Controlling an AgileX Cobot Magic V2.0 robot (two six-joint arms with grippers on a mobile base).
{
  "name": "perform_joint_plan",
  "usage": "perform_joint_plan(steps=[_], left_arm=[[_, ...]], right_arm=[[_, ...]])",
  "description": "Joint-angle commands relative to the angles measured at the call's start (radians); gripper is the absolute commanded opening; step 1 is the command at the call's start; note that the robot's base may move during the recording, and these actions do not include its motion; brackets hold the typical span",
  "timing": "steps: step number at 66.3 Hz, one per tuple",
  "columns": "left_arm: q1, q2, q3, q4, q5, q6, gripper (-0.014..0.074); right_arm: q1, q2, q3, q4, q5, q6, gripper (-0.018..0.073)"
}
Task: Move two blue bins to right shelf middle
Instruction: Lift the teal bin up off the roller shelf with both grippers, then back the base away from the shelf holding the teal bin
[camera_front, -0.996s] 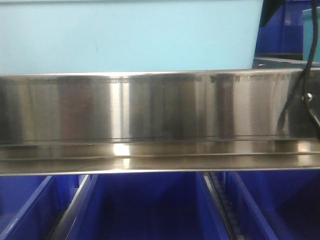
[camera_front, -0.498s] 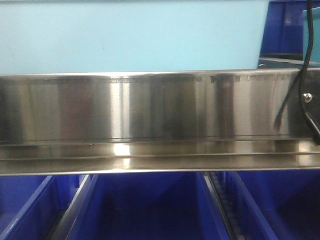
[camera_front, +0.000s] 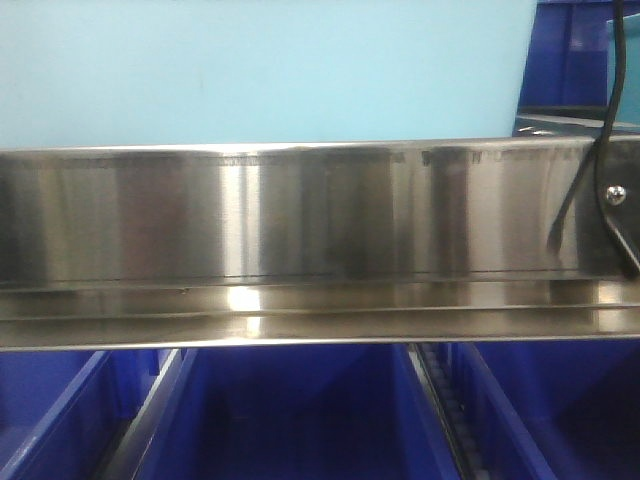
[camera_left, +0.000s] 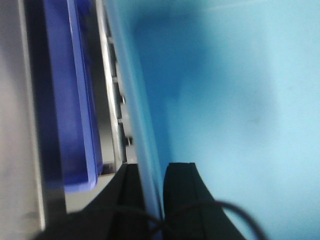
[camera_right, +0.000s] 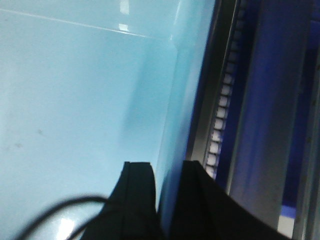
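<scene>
L side 1st: left gripper (camera_left: 152, 175) has its 2 black fingers (camera_left: 181, 180) 1 each side of the thin side wall of the pale blue bin (camera_left: 225, 100). The gap is narrowed right down to that wall w/ nothing else in it, so it reads as pinched on the wall, prob. bc the bin is too wide for 1 pincer to span. Only this wrist view shows what's beside that wall: a neighbour dark blue bin (camera_left: 75, 100) just outside it & a grey steel surface (camera_left: 20, 100) at the far L edge. Front view shows neither pincer but gives the level: pale blue bin (camera_front: 260, 70) above the steel shelf rail (camera_front: 300, 220), lower dark blue bins (camera_front: 290, 410) under the rail, an upper dark blue bin (camera_front: 570, 60) & a black cable (camera_front: 580, 190) at R. The rail hides the bin's base, so can't tell if it's resting or lifted. R side: right gripper (camera_right: 166, 175) mirrors the L, fingers closed onto the opposite wall & gripping only that. This view alone shows a roller track (camera_right: 222, 110) just beside the wall w/ a far dark blue bin (camera_right: 270, 100) beyond. Opposite-wall grip w/ 2 arms likely keeps the load level for the carry; the R shelf's middle tier isn't identifiable in any view.
</scene>
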Motion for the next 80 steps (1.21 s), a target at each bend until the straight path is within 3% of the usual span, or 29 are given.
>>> perform_joint_plan(steps=[1,16,33,80], left_arm=[[-0.005,-0.051,-0.062,-0.037,-0.049,-0.003,-0.0111],[-0.005,-0.098,-0.227,-0.059,-0.100,-0.003,-0.0111],[-0.005,-0.108,-0.354,-0.070,-0.132,-0.003,-0.0111],[-0.005,-0.108,-0.361,-0.058,-0.136,-0.003,-0.0111]], right_arm=[[0.004,-0.067,-0.030,0.006,-0.071,-0.010,-0.0151],[0.004,-0.120,-0.181,-0.067,-0.093,-0.010,-0.0151],[0.004,-0.122,-0.378,-0.084,-0.097,-0.010,-0.0151],[0.004,-0.122,-0.389,-0.084,-0.103,-0.010,-0.0151]])
